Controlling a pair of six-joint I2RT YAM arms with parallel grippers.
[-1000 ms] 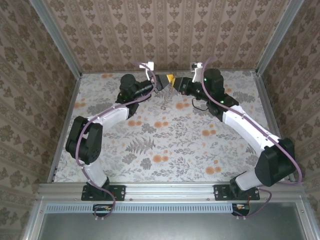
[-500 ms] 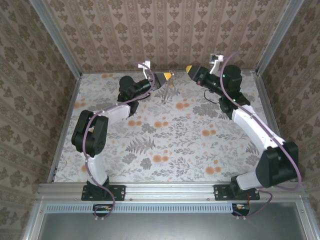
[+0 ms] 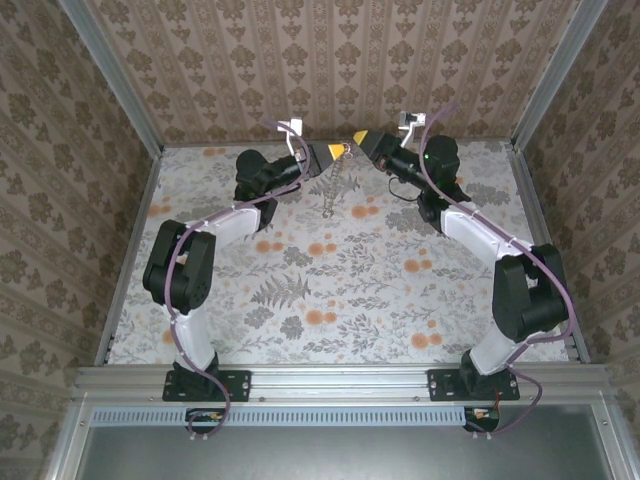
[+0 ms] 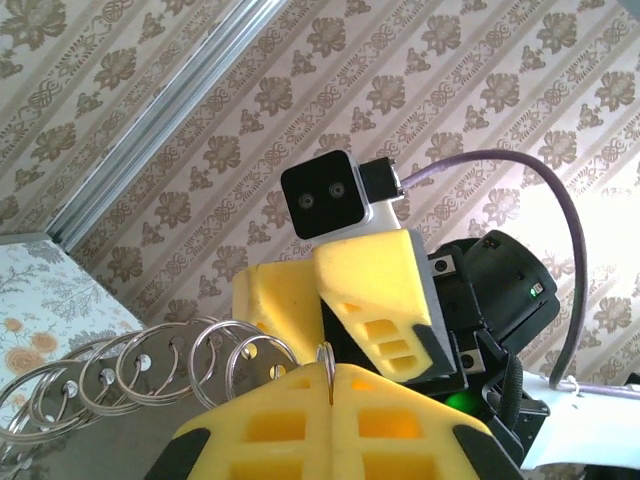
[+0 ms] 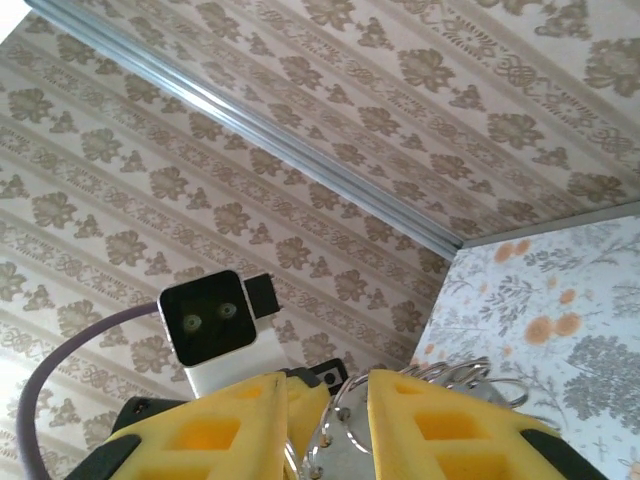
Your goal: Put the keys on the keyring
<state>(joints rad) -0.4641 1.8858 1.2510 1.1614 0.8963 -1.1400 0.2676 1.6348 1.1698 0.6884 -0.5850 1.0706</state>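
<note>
your left claw [image 4: 328,372] is clamped shut on one loop of the keyring [image 4: 150,368], a chain of thin silver metal rings. the rest dangles below it over the far end of the floral-print surface [image 3: 330,290]. your right claw [image 5: 335,398] sits tip to tip with the left, yellow fingers apart with rings in the gap; can't tell if it's gripping them.

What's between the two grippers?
A chain of metal rings, dangling from the left gripper near the right gripper; the top view shows it.
</note>
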